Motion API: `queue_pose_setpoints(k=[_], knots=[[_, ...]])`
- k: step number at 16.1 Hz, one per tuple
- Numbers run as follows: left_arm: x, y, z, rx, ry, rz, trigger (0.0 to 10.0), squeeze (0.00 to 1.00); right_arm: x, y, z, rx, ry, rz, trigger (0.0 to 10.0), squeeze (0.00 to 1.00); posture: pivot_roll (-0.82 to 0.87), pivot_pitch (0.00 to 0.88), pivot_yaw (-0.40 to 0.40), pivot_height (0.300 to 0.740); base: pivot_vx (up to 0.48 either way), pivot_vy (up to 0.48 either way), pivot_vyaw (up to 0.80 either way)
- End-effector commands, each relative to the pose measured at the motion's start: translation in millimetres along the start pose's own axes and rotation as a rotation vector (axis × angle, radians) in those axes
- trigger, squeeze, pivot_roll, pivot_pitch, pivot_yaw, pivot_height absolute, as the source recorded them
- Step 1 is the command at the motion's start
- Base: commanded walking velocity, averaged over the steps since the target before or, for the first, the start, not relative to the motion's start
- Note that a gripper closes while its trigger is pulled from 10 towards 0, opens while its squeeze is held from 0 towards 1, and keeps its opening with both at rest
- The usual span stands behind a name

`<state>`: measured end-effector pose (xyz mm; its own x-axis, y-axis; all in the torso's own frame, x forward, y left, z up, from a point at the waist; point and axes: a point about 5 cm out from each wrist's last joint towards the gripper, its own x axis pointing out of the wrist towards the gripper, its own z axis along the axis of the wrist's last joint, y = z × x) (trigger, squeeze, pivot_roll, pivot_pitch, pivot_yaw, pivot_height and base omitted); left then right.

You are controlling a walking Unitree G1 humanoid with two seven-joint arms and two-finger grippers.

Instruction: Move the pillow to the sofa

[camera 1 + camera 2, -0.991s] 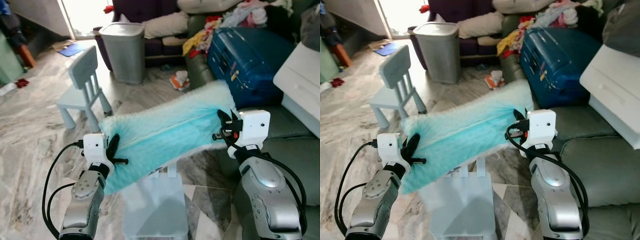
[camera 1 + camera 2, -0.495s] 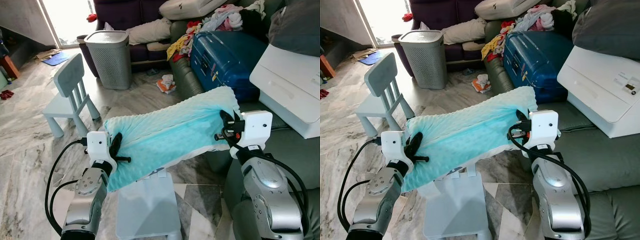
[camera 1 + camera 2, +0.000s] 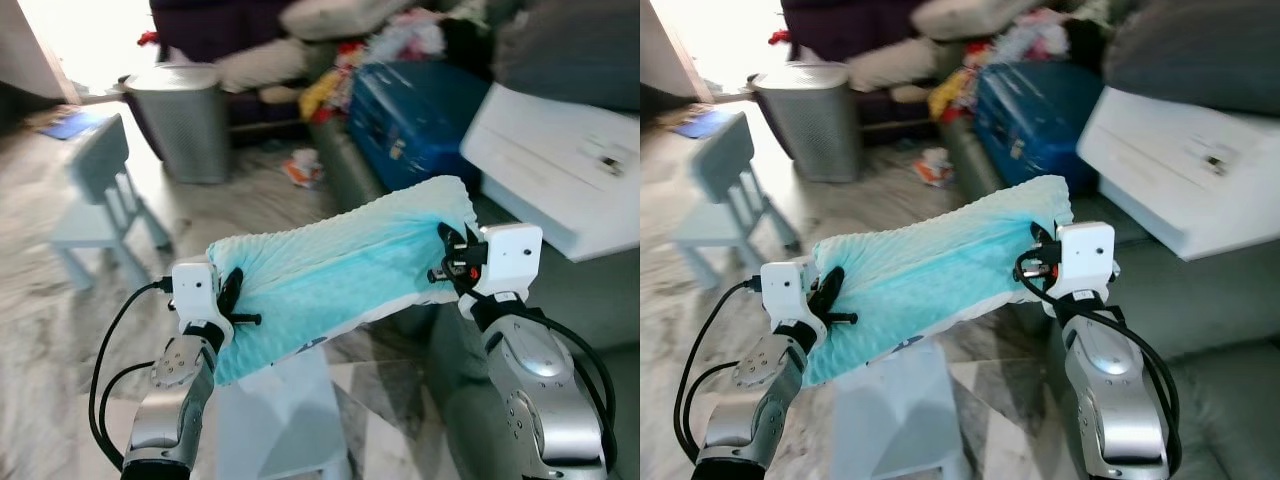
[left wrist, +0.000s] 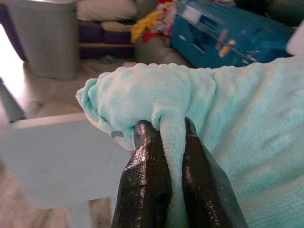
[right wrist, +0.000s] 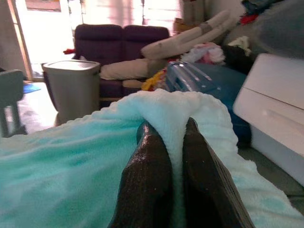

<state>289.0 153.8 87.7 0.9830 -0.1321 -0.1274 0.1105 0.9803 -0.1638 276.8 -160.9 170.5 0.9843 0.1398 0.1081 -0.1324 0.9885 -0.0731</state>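
The pillow (image 3: 340, 275) hangs in the air between both grippers, beside the sofa (image 3: 590, 300). The left gripper (image 3: 232, 300) pinches one end and the right gripper (image 3: 450, 262) pinches the other. It looks soft, light and floppy, so ends are good holds. The sofa seat looks open.

Bright daylight from far doorway, blown out; bkgd motion-blurred.

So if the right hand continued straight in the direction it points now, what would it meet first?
Apart from the turquoise pillow that the right hand pinches, probably the blue suitcase on the sofa. Depth is unclear, so I cannot say for certain.
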Motion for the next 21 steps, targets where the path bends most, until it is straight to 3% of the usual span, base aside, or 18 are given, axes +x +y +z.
queue_pose_setpoints(k=[1, 12, 21], knots=[[-1.2, 3.3, 5, 0.000, -0.010, 0.003, 10.0, 0.00, 0.9, -1.2, 4, 0.003, -0.014, -0.007, 10.0, 0.00, -0.16, 0.000, 0.041, 0.740, 0.000, 0.000, -0.80], [-10.0, -2.4, 1, -0.032, 0.017, -0.020, 10.0, 0.00, -3.6, -1.3, 5, 0.002, 0.003, 0.009, 10.0, 0.00, -0.17, 0.000, 0.025, 0.740, 0.000, 0.000, -0.80], [-10.7, -8.8, -1, -0.042, 0.037, -0.058, 10.0, 0.00, -5.5, -2.6, 4, 0.004, 0.028, 0.000, 10.0, 0.00, -0.18, 0.008, 0.031, 0.740, 0.000, 0.000, -0.09]])
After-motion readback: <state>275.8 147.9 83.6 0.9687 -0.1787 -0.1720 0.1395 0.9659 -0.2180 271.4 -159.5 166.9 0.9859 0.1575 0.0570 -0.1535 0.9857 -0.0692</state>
